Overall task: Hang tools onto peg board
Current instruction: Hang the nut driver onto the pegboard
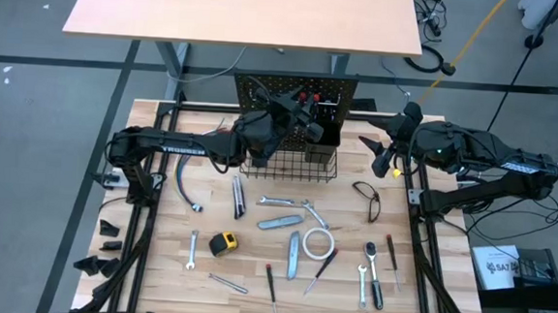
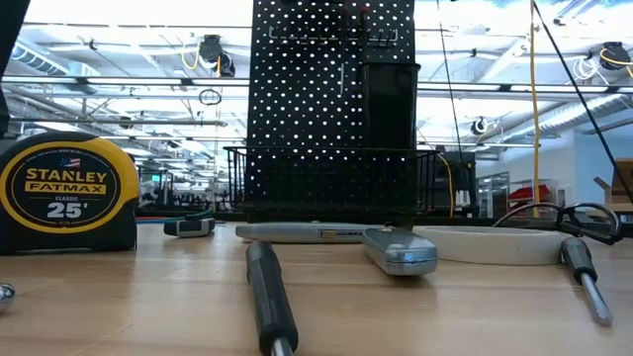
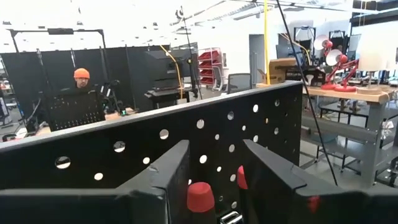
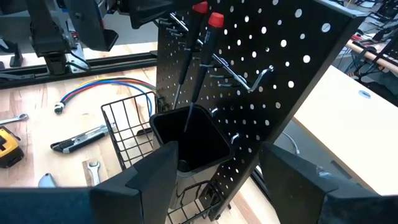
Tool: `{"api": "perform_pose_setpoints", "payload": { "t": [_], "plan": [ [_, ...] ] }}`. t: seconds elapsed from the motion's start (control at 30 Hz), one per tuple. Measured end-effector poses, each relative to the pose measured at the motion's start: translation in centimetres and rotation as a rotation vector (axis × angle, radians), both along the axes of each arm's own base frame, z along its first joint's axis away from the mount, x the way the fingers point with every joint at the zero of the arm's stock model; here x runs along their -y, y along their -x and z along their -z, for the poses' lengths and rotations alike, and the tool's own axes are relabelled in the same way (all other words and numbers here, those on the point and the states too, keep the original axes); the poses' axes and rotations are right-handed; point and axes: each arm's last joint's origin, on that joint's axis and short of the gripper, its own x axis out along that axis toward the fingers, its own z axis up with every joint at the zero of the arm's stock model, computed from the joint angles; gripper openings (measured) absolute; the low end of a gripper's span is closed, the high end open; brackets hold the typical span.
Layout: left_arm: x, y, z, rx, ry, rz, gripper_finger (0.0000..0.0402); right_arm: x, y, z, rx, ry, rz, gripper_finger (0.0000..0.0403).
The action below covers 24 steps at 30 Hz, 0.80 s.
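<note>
The left gripper (image 1: 312, 123) hangs above the small black cup holder (image 4: 189, 142) at the peg board (image 1: 297, 97), its two fingers (image 3: 163, 180) parted with a clear gap between them. In that gap, just below the fingers, sit the red caps of two screwdrivers (image 4: 208, 37); the fingers touch neither cap in the left wrist view. Both screwdrivers hang upright from the rack on the peg board, close against the perforated panel. The black wire basket (image 1: 293, 164) runs along the board's base, on its near side.

The right gripper (image 1: 388, 155) waits to the right of the board, above the table's far right corner, its jaws spread and holding nothing.

On the wooden table (image 1: 156, 265) nearer than the basket lie the remaining tools: a yellow-black tape measure (image 1: 223, 242), a white tape roll (image 1: 318, 242), grey utility knives (image 1: 281, 222), silver wrenches (image 1: 193, 249), more screwdrivers and a ratchet (image 1: 367, 199) to the right. A person in an orange cap (image 3: 81, 73) shows in the room beyond the board.
</note>
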Motion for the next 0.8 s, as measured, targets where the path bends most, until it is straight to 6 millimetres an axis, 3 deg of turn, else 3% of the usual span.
{"api": "perform_pose_setpoints", "payload": {
  "t": [0.47, 0.8],
  "plan": [
    [1.5, 1.5, -2.1, 0.022, -0.034, 0.021, 0.0153, 0.0, 0.0, 0.0, -0.003, 0.004, -0.005, 0.0222],
    [5.3, 4.7, -5.2, -0.014, -0.046, 0.072, 0.0153, -0.3, -0.2, 0.0, 0.028, -0.093, -0.097, 0.0222]
  ]
}}
